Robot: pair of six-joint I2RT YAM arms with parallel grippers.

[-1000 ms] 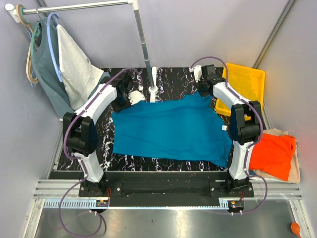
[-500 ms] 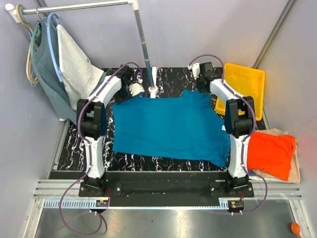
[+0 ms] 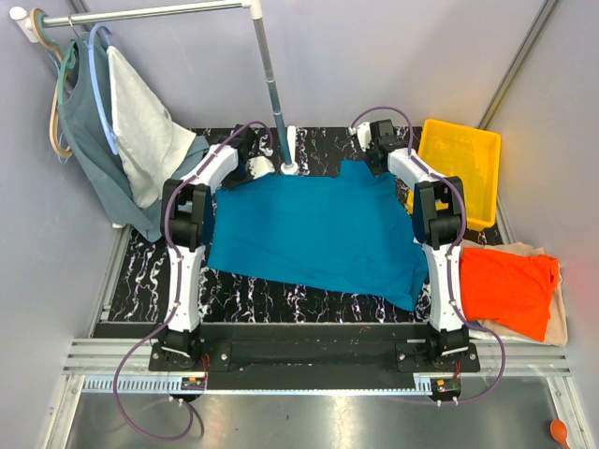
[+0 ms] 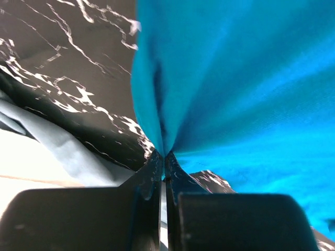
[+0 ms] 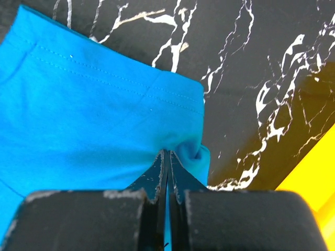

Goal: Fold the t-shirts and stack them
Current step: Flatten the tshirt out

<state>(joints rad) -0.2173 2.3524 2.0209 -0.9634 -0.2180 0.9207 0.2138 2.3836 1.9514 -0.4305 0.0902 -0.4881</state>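
Two pinches, teal t-shirt (image 4: 235,78) — wrist views only

The teal-blue t-shirt (image 3: 318,229) is drawn farther back across the table (image 3: 271,297), its near edge skewed, and the left gripper (image 3: 256,166) and right gripper (image 3: 374,155) are carried farther back.

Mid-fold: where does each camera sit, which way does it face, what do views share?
Top external: above and behind the bases, facing down on the table; both arms show.
Left wrist: looks along the shut left gripper at the pinched teal t-shirt.
Right wrist: along the shut right gripper, pinching its hem.
Shared: t-shirt and table, all three.
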